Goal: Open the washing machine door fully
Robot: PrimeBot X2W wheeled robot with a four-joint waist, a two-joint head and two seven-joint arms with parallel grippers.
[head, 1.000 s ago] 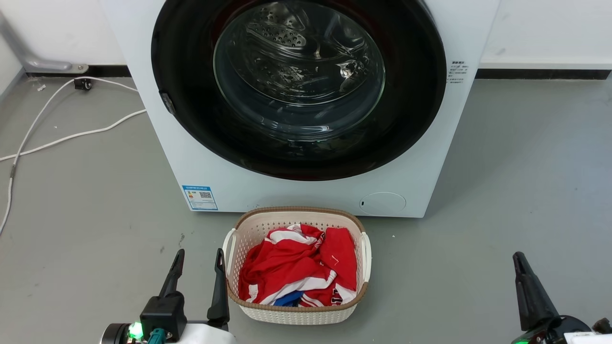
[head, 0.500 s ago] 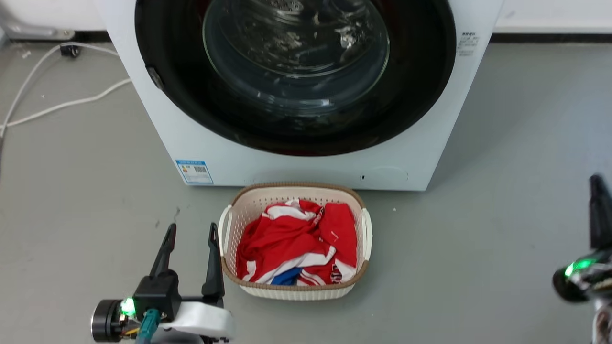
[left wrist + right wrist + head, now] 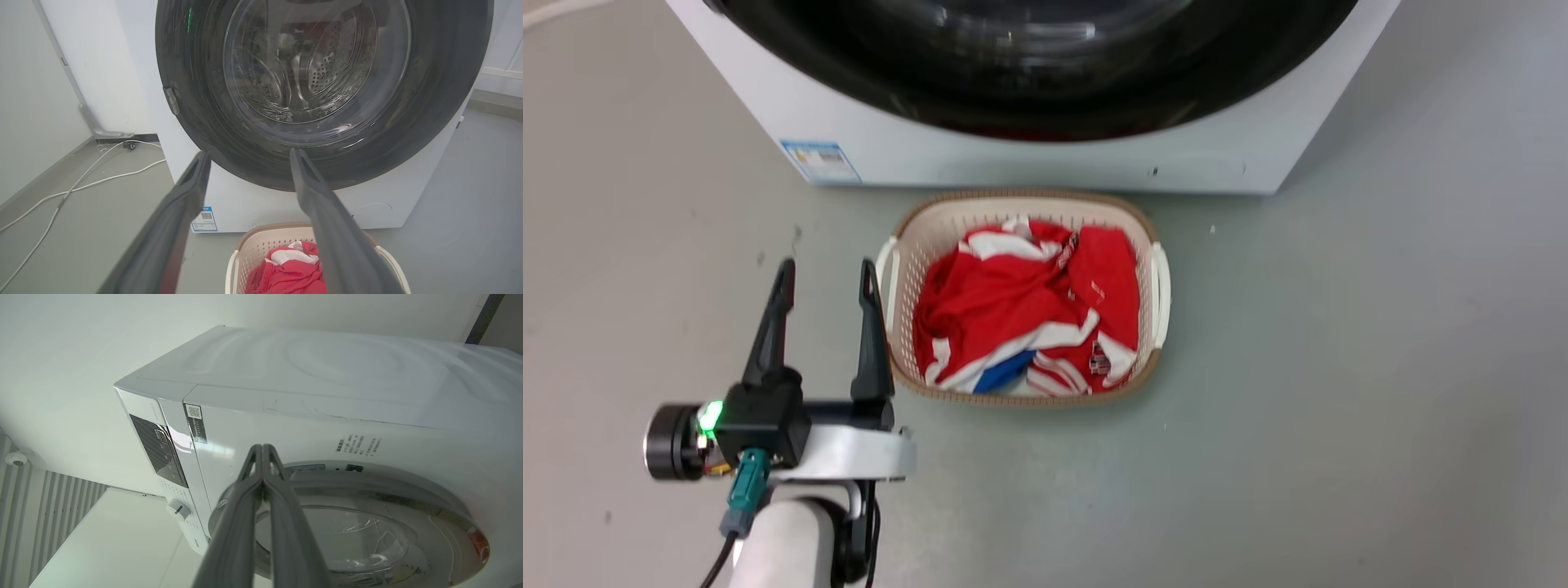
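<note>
Far: washing machine point(image 3: 980, 167), washing machine door point(image 3: 445, 102) closed. Near front: laundry basket point(image 3: 1157, 282). Left gripper point(image 3: 827, 268), left of basket: fingers spread, empty. Right gripper point(image 3: 261, 448): fingers pressed together, empty.

Place: a bare laundry corner with plain white walls point(image 3: 102, 61).
Machine: a washing machine point(image 3: 253, 204) is standing at 12 o'clock.
Basket: a basket point(image 3: 1013, 198) is holding red clothes point(image 3: 1005, 302) on the grey floor point(image 3: 1339, 392).
Cables: white cables point(image 3: 102, 180) are trailing at 10 o'clock.

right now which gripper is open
The left gripper: its fingers stand wide apart beside the basket. The right gripper has its fingers pressed together, tips touching.
</note>
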